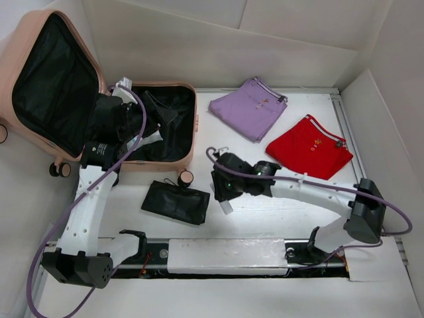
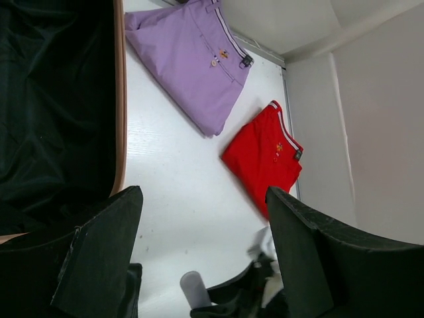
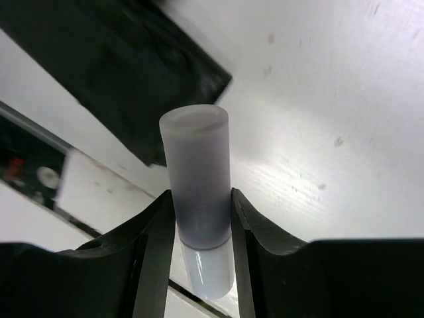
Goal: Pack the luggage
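Note:
The peach-pink luggage [image 1: 193, 136] lies open at the left, its lid propped up and its black lining showing. Its rim also shows in the left wrist view [image 2: 119, 99]. My left gripper [image 1: 156, 112] hangs open and empty over the luggage's base, its fingers [image 2: 99, 252] spread wide. My right gripper [image 1: 223, 191] is above the table right of a flat black pouch [image 1: 175, 201]. It is shut on a pale grey cylindrical tube [image 3: 197, 179], held upright between the fingers [image 3: 152, 252]. The tube also shows in the left wrist view [image 2: 193, 289].
A folded purple garment [image 1: 248, 106] and a folded red garment [image 1: 309, 147] lie on the white table at the back right. White walls close in the back and right. The pouch shows in the right wrist view [image 3: 132, 73].

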Controlling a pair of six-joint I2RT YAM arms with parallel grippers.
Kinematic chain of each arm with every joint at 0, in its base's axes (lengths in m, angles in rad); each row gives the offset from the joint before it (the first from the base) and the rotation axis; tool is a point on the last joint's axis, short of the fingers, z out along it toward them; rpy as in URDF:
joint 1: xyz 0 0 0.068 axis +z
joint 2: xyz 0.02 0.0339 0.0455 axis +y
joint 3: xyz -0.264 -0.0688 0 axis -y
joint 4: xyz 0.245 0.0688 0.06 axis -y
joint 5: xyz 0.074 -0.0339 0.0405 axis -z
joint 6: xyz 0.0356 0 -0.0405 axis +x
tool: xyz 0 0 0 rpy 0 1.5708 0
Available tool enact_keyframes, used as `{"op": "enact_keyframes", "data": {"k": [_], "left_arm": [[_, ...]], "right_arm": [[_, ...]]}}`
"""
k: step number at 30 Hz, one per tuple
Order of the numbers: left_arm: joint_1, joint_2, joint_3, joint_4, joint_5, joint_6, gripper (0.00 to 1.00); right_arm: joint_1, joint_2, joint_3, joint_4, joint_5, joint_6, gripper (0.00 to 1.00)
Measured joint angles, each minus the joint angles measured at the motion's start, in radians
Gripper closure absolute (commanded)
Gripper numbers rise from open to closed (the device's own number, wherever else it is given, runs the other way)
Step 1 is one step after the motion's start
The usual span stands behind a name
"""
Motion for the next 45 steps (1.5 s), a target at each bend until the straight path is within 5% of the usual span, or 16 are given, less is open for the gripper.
{"op": "enact_keyframes", "data": {"k": [8,22,24,29,35,41,45], "left_arm": [[0.000,0.004,0.048,0.050,0.004,-0.053,0.33],[-0.044,-0.133,0.005,-0.071,-0.118,-0.093,0.33],[-0.046,-0.135,0.008,-0.098,-0.143,-0.093,0.33],[-0.046,-0.139,0.009,-0.142,-0.183,-0.095,0.32],[-0.046,-0.175,0.009,-0.175,-0.209,-0.095,0.29],[-0.046,-0.199,0.037,-0.209,-0.238,-0.092,0.28],[-0.046,-0.201,0.067,-0.208,-0.245,-0.092,0.27]], "right_arm": [[-0.155,0.080,0.398,0.033,-0.118,-0.059,0.81],[-0.259,0.924,1.147,0.318,-0.398,0.078,0.75],[-0.265,0.986,1.184,0.327,-0.404,0.107,0.72],[-0.276,1.081,1.200,0.356,-0.405,0.175,0.44],[-0.270,1.087,1.204,0.425,-0.415,0.212,0.27],[-0.262,1.046,1.188,0.448,-0.421,0.222,0.32],[-0.266,0.879,1.052,0.450,-0.446,0.194,0.51]]}}
